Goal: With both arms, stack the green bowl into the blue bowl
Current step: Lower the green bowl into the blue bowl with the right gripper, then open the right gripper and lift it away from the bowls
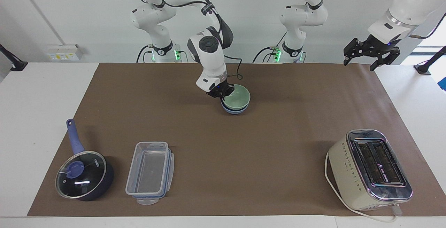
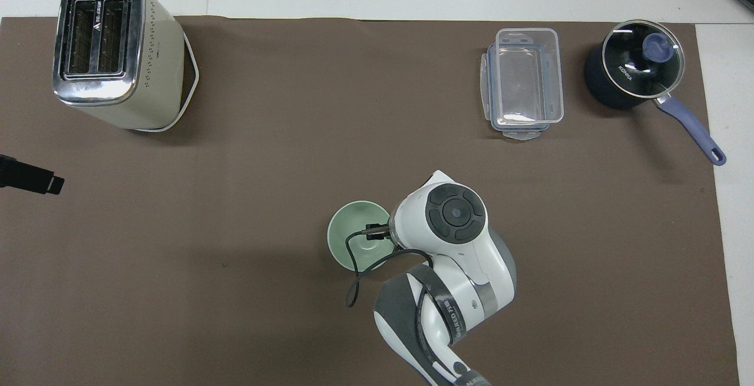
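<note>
Right gripper (image 1: 223,93) at green bowl (image 1: 238,98) rim, jaws' gap unclear.

You see bright, even room light from above: soft shadows pool beside the toaster (image 1: 369,170) and saucepan (image 1: 84,175), its glass lid glints, and both views stay sharp.

Blue bowl (image 1: 235,110) mostly hidden under green bowl (image 1: 238,98); right end effector (image 1: 222,94) fingertips obscured.
</note>
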Tool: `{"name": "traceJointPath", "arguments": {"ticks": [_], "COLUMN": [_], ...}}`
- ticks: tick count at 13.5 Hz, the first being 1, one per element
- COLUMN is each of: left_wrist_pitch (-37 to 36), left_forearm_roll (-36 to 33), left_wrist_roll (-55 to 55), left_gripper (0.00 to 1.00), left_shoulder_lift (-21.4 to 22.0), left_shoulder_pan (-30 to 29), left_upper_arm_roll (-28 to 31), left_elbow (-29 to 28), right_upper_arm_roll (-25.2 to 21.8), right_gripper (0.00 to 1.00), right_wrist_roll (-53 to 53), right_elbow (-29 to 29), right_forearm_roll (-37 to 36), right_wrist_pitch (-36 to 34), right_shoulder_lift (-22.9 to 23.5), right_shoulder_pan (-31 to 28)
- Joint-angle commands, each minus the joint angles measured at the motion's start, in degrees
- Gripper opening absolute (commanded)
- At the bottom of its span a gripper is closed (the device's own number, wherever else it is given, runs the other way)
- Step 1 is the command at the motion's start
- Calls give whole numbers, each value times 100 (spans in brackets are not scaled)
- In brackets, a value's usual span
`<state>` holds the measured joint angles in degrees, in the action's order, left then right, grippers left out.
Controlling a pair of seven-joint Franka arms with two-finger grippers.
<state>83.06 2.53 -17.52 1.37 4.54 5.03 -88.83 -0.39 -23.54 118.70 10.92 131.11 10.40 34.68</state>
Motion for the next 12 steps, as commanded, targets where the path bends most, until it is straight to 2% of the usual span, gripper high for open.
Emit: {"name": "traceJointPath", "arguments": {"ticks": [1,4,7,12], "left_wrist_pitch": [0,0,8,17], "left_forearm_roll": [-77,-77,-69,-69], "left_wrist_roll": [-15,-15,-15,-24], "left_gripper": [100,100,100,100], "left_shoulder_lift": [118,118,118,118], "left_shoulder_pan": [12,12,3,-67], "left_upper_arm_roll": [-10,-10,-10,-2], "left_elbow": [-125,-126,-108,-108], "right_upper_arm_roll": [21,-31,-58,-67], "right_gripper": [100,100,100,100], "right_wrist_roll": [227,183,218,209], "right_elbow": [-14,-137,-146,-1093], "right_forearm_roll": [148,69,-19,-274], "right_wrist_pitch": [152,82,-119,-1919], "right_shoulder_lift": [23,-116,-547,-741], "right_shoulder_pan": [-66,-101,-636,-1585]}}
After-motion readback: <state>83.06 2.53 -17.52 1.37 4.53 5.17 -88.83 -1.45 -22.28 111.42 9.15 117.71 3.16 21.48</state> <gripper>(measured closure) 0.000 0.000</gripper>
